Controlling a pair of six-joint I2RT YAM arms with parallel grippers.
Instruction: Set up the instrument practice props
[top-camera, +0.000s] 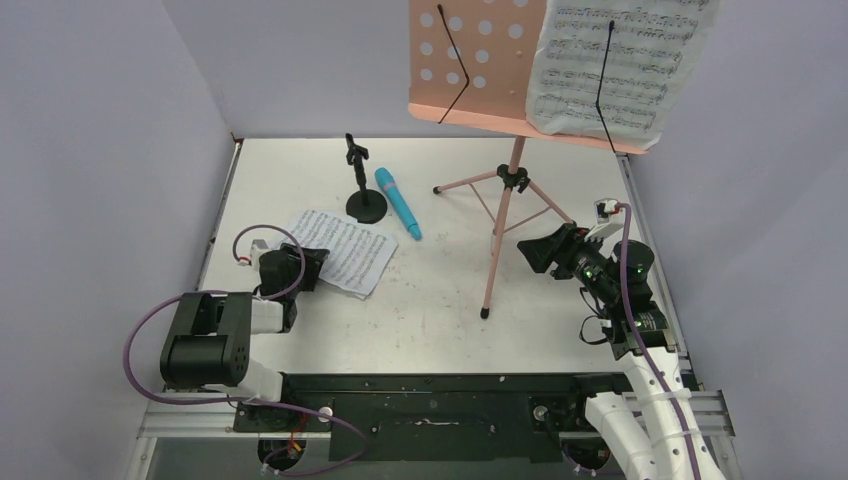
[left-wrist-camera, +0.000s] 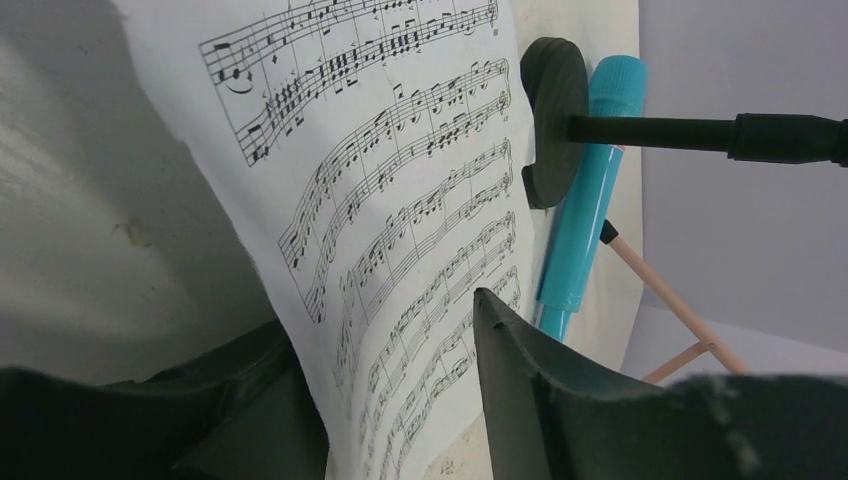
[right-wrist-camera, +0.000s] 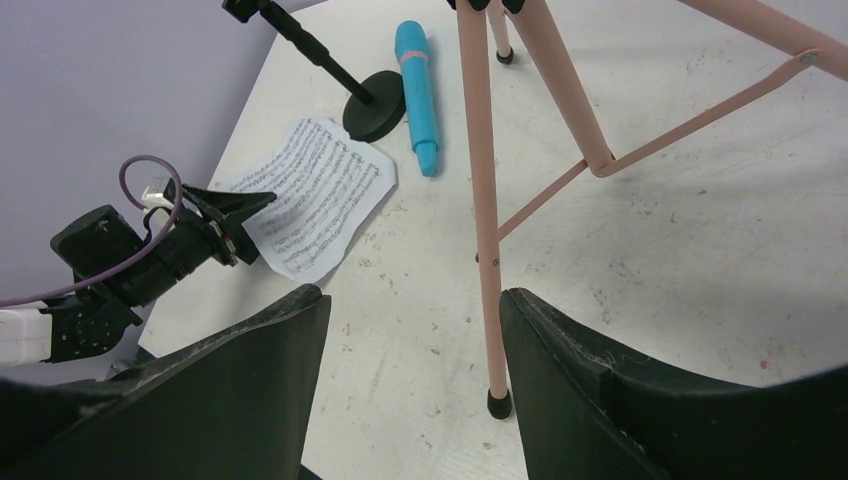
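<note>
- A white table (top-camera: 440, 300) is walled in on the left, far and right sides. The arms' bases sit along its near edge.
- The widest bare stretch is the near middle, between the two grippers.
- A pink music stand (top-camera: 505, 95) stands upright at the far right, its three legs spread on the table. Its front leg (top-camera: 492, 260) reaches into the middle. A page of sheet music (top-camera: 620, 60) rests on the right half of its shelf.
- A small black mic stand (top-camera: 366, 207) stands far left of centre. A blue microphone (top-camera: 398, 203) lies flat just beside its base.
- A loose music sheet (top-camera: 345, 252) lies near the left edge, in front of the mic stand.
- The left arm is folded low, forearm pointing forward. The left gripper (top-camera: 312, 262) is at the sheet's near-left edge, one finger either side of the paper. It is not pinching the sheet yet.
- The right arm reaches up along the right edge, wrist turned left. The right gripper (top-camera: 535, 252) is part open and empty, near the front leg but apart from it.
</note>
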